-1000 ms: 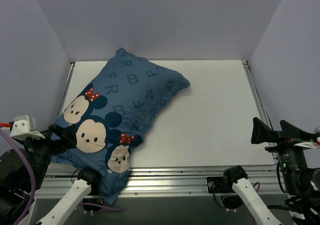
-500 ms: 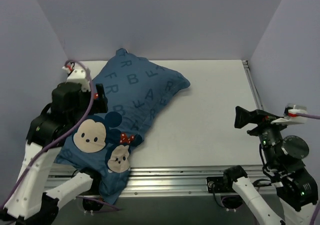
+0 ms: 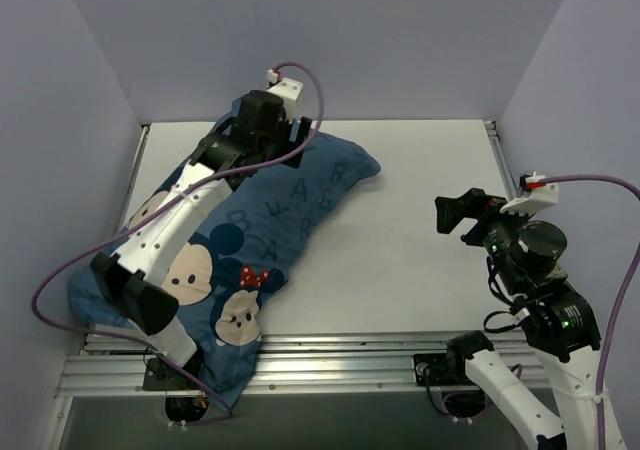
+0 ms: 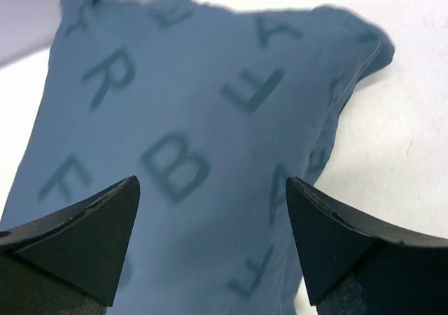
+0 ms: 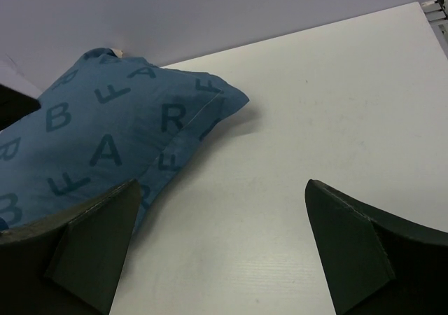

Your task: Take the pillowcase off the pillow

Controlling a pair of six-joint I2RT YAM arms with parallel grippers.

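1. On the left half of the white tabletop (image 3: 420, 190) lies the dark-blue pillowcase (image 3: 262, 218), set diagonally. Its near-left end, printed with mouse faces (image 3: 186, 270) with red bows, hangs over the near edge.
2. The case is plump and closed over the pillow, so the pillow itself is hidden.
3. The left arm (image 3: 170, 228) reaches along and above the case toward its far end.
4. The left tool (image 3: 272, 138) hovers over the lettered far part, its jaws spread wide and grasping nothing. In its wrist view, the tool (image 4: 211, 182) frames the letters on the fabric (image 4: 189, 119).
5. The case's far right corner points onto bare tabletop.
6. The right tool (image 3: 457, 213) hangs well apart at the right side, jaws released and empty, facing the case. Its wrist view (image 5: 222, 185) shows that corner (image 5: 105, 140) ahead.
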